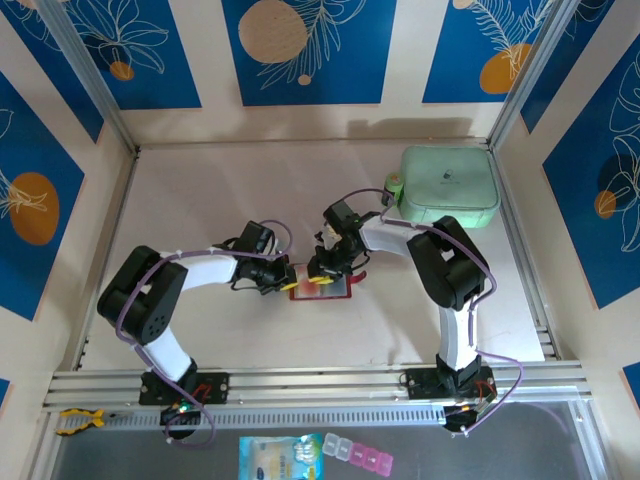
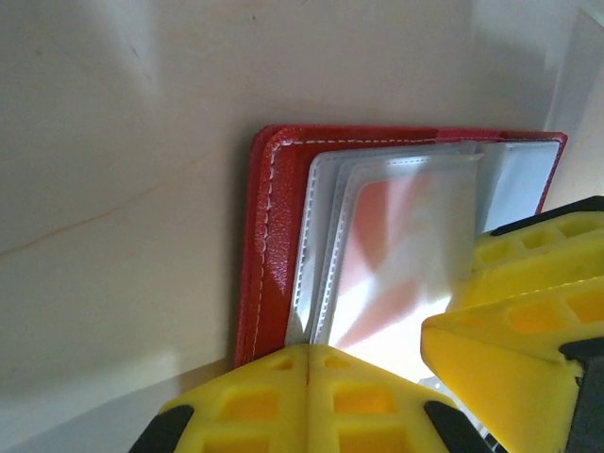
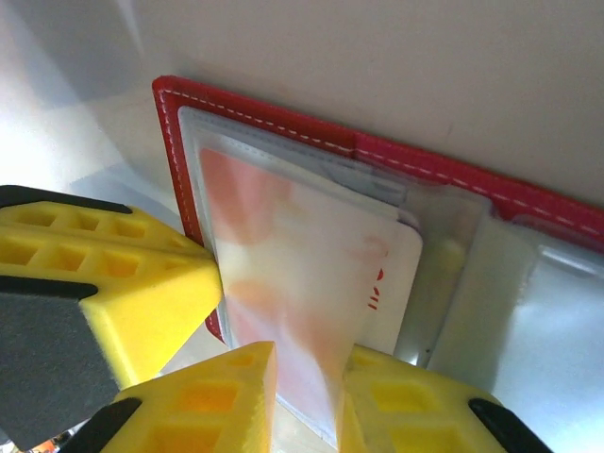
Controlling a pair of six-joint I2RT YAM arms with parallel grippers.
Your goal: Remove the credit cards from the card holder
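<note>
Red and folded open, the card holder [image 1: 330, 292] lies flat near the middle of the table [image 1: 200, 200], with the two arms meeting over it. In the top view the left gripper [image 1: 284, 277] comes in at the holder's 9 o'clock edge and the right gripper [image 1: 322, 268] sits over it from 12 o'clock. A mint green case [image 1: 448, 187] rests well apart, toward 1 o'clock.

From the left wrist, the left gripper's yellow fingers are nearly closed. Their tips rest at the edge of the red cover, and it seems to be gripping the holder by that edge.

From the right wrist, the right gripper [image 3: 310, 354] has its fingers drawn in on either side of a frosted pocket leaf [image 3: 283, 264]. It has not yet pinched that leaf, and an orange-tan card face shows through it. At the leaf's 3 o'clock, the white end of one of the credit cards [image 3: 394, 283], printed in red, peeks out. Whether it has started to slide free of its sleeve cannot be told.

No card lies loose on the table, so the task looks barely begun. The holder is open and held, no pocket is in hand yet, and every card still has to be drawn out.
</note>
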